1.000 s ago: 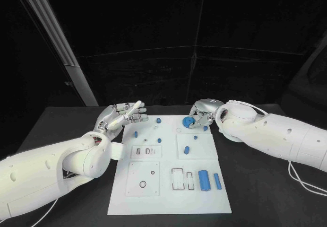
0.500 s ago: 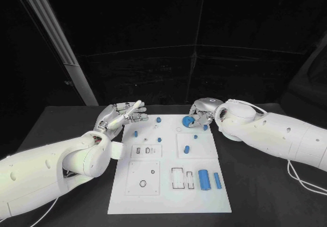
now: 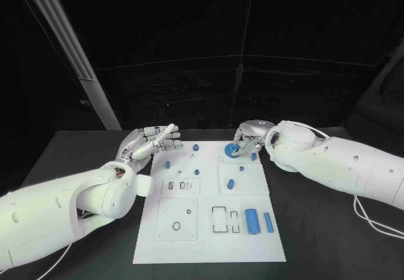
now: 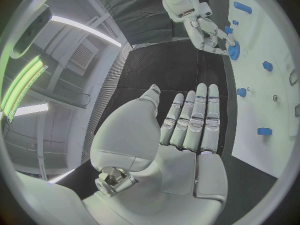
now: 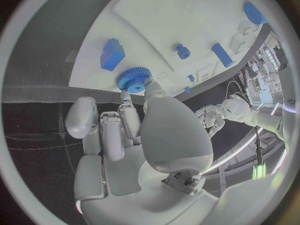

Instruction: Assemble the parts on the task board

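Note:
The white task board [image 3: 211,239] lies in the middle of the black table. At its far edge my right hand [image 3: 247,139] pinches a blue toothed gear [image 3: 230,150] between thumb and fingertips. In the right wrist view the gear [image 5: 133,79] sits at the fingertips [image 5: 153,90], just over the board, beside a blue block [image 5: 112,54]. My left hand [image 3: 152,143] hovers off the board's far left corner, open, its fingers straight and holding nothing. The left wrist view shows that flat left hand [image 4: 184,130], and beyond it the right hand [image 4: 209,32] on the gear [image 4: 234,50].
A blue cylinder [image 3: 251,221] and a blue bar [image 3: 268,223] lie at the board's near right. A blue oblong piece [image 3: 230,185] sits mid-board, with small blue pegs [image 3: 196,172] toward the far left. Black table surrounds the board.
The right forearm has shifted very slightly, while the gear stays at the same spot in its fingers. The left hand has not moved.

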`<state>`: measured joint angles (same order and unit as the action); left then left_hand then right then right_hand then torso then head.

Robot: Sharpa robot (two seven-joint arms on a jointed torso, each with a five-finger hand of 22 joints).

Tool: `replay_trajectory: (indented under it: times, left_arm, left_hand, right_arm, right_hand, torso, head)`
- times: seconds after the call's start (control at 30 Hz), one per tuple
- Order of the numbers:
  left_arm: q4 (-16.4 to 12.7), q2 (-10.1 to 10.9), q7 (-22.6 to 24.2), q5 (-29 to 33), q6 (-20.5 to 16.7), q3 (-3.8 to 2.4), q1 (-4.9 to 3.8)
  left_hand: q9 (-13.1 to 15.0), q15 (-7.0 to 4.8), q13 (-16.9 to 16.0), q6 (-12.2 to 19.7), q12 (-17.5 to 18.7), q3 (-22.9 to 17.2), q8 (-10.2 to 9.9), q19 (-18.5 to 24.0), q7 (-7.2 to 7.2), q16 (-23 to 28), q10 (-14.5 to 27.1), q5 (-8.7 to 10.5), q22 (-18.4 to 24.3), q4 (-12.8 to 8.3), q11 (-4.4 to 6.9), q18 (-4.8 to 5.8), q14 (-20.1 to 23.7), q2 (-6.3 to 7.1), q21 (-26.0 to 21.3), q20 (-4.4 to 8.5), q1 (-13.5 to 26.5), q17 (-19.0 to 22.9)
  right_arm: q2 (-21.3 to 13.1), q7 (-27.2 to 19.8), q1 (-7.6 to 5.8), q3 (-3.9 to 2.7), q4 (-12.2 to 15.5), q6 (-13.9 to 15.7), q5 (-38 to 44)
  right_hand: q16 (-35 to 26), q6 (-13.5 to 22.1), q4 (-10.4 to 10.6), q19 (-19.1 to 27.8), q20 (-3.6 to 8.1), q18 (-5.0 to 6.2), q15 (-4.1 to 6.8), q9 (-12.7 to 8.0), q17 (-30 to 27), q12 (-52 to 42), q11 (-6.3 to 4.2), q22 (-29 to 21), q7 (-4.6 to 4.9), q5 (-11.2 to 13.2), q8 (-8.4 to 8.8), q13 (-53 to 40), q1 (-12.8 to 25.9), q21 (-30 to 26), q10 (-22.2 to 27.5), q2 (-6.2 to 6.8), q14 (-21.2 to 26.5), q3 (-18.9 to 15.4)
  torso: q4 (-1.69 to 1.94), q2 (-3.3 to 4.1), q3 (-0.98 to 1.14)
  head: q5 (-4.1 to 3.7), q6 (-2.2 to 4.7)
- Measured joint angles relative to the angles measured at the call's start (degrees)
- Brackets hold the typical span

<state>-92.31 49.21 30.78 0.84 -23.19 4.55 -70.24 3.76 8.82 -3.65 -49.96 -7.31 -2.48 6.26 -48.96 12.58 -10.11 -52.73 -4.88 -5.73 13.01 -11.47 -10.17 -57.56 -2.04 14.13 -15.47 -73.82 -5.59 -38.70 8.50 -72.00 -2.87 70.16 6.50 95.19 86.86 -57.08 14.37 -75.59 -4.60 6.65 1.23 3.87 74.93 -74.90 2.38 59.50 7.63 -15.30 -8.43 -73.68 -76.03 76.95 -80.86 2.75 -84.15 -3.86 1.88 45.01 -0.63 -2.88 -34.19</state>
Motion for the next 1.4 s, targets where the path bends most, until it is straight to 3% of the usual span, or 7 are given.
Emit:
replay_trajectory:
  times: [0.27,0.43,0.67,0.83,0.9,1.1,1.4]
  left_arm:
    - [0.0,0.0,-0.2,0.0,0.0,0.00,0.00]
    - [0.0,0.0,-0.3,0.0,0.1,0.00,0.00]
    - [-0.1,0.0,-0.4,0.0,0.1,0.00,-0.01]
    - [-0.1,0.0,-0.5,0.0,0.1,0.00,-0.01]
    - [-0.1,0.0,-0.5,0.0,0.1,0.00,-0.01]
    - [-0.1,0.0,-0.6,0.0,0.1,0.00,-0.01]
    - [-0.1,0.1,-0.7,0.0,0.2,0.00,-0.01]
  left_hand:
    - [0.0,0.19,0.0,0.0,0.2,-0.1,0.0,-0.2,0.00,0.0,0.0,0.00,0.0,-0.1,0.00,0.00,-0.2,0.00,-0.3,0.17,0.0,0.0]
    - [0.0,0.19,0.0,0.0,0.2,-0.1,0.0,-0.2,0.00,0.0,0.0,0.00,0.0,-0.1,0.00,0.00,-0.2,0.00,-0.3,0.18,0.0,0.0]
    - [0.0,0.19,0.0,0.0,0.2,-0.1,0.0,-0.2,0.00,0.2,0.0,0.00,0.1,-0.4,0.00,0.00,-0.2,0.00,-0.3,0.18,0.0,0.0]
    - [0.0,0.19,0.0,0.0,0.2,-0.1,0.0,-0.2,0.00,0.2,0.0,0.00,0.1,-0.4,0.00,0.00,-0.2,-0.03,-0.3,0.18,0.0,0.0]
    - [0.0,0.19,0.0,0.0,0.2,-0.1,0.0,-0.2,0.00,0.2,0.0,0.00,0.1,-0.4,0.00,0.00,-0.2,-0.25,-0.3,0.18,-0.3,0.0]
    - [0.0,0.19,0.0,0.0,0.2,-0.1,-0.2,-0.2,0.00,0.2,0.0,0.00,0.1,-0.4,0.00,0.00,-0.2,-0.25,-0.3,0.18,-0.2,0.0]
    - [0.0,0.19,0.0,0.0,0.2,-0.2,-0.2,-0.2,0.00,0.2,0.0,0.00,0.1,-0.5,0.00,0.00,-0.2,-0.25,-0.3,0.18,-0.2,0.0]
  right_arm:
    - [0.1,0.3,-0.08,-0.06,0.0,-0.3,0.3]
    - [0.2,0.9,-0.03,0.01,0.5,0.0,1.8]
    - [0.4,2.2,0.26,0.18,2.0,1.2,5.4]
    - [0.4,3.0,0.42,0.30,3.4,2.4,7.9]
    - [0.3,3.2,0.48,0.37,3.8,2.7,8.5]
    - [-0.1,3.7,0.54,0.39,5.7,4.3,10.0]
    - [-0.6,4.5,0.54,0.37,9.7,8.0,10.5]
  right_hand:
    - [0.0,0.0,0.4,0.0,0.00,0.00,0.00,0.1,0.0,0.2,0.00,0.2,0.00,-0.2,0.00,-0.1,0.3,0.2,0.0,-0.27,0.0,0.1]
    - [0.0,-0.7,-1.3,0.0,0.00,0.01,0.04,0.2,0.0,0.2,0.00,0.5,-0.30,-0.2,0.00,-0.6,-1.6,0.2,0.0,-0.58,0.0,1.8]
    - [0.2,-2.2,-3.0,-0.3,0.31,0.01,0.34,0.1,0.0,-0.3,-0.44,1.6,-0.70,5.1,0.30,-1.3,-3.6,0.9,-0.4,-1.24,0.1,5.2]
    - [0.2,-2.5,-3.0,-0.7,0.31,-0.07,0.43,0.1,0.0,-0.3,-0.53,2.0,-0.61,5.2,0.16,-1.3,-3.8,1.2,-0.5,-1.50,0.0,6.4]
    - [0.2,-2.6,-3.0,-0.7,0.31,-0.91,0.55,0.1,0.0,-0.3,-0.44,2.1,-0.52,4.5,0.15,-1.3,-3.8,1.3,-0.8,-1.49,0.1,6.7]
    - [0.2,-2.7,-2.5,-0.9,0.52,-0.91,0.63,0.1,0.0,-0.3,-0.44,2.4,-0.36,2.4,0.30,-1.3,-3.8,1.3,-0.8,-1.46,0.2,8.6]
    - [0.2,-3.0,-1.4,-0.9,0.52,-0.90,0.63,0.1,0.0,-0.3,-0.57,2.6,-0.14,3.4,0.32,-1.3,-1.4,1.3,-1.0,-1.17,0.2,9.7]
  torso:
    - [0.01,0.03,0.02]
    - [0.01,0.03,0.04]
    - [0.01,0.03,0.06]
    - [0.00,0.03,0.07]
    - [-0.02,0.03,0.07]
    - [-0.02,0.03,0.07]
    - [-0.02,0.01,0.03]
  head:
    - [-0.08,0.14]
    - [-0.11,0.07]
    - [-0.12,-0.02]
    - [-0.12,-0.05]
    - [-0.07,-0.05]
    - [-0.05,0.09]
    - [0.28,0.27]
